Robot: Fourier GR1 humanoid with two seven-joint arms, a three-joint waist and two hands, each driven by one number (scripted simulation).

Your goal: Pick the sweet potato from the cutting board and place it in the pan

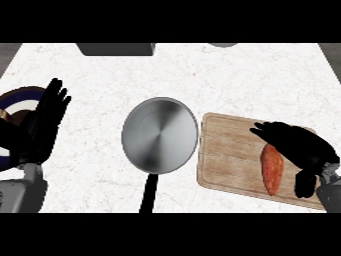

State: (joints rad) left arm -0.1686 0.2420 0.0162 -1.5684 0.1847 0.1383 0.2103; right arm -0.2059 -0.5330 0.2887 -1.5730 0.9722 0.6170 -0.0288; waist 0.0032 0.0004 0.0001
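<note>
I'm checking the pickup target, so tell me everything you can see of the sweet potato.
The sweet potato is a long, tapered orange-red root with a slightly mottled skin. It lies flat on the right part of the wooden cutting board, its long axis running roughly toward and away from the robot. The right hand is spread over its far end and right side, hiding part of it; whether the fingers touch it cannot be told. It is apart from the pan.

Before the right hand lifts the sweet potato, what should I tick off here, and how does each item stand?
1. Sweet potato on the cutting board: ok.
2. Right hand over the sweet potato: ok.
3. Fingers closed round it: not yet.
4. Pan has nothing in it: ok.
5. Pan beside the board, to its left: ok.
6. Left hand resting open at the left, away from the pan: ok.
</note>
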